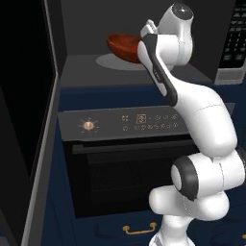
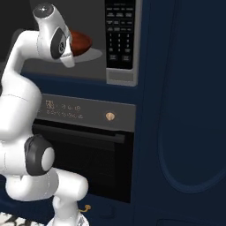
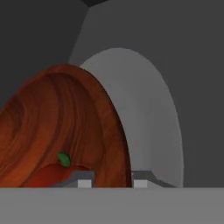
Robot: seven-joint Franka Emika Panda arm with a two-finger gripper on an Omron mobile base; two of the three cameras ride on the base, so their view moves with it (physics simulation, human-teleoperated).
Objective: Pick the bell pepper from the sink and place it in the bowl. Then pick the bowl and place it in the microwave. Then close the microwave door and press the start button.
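Bowl (image 3: 65, 127) (bell pepper (image 3: 54, 174) inside) hangs tilted in the microwave (image 1: 144, 67), its rim pinched in the closed hand (image 3: 110, 181).

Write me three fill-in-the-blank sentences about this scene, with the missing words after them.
1. The hand grips the rim of the ____.
2. Inside the bowl lies a red ____ with a green stem.
3. The microwave door stands ____.

Missing words: bowl; bell pepper; open

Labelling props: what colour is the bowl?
Reddish-brown wood grain on the bowl, clearest in the hand view.
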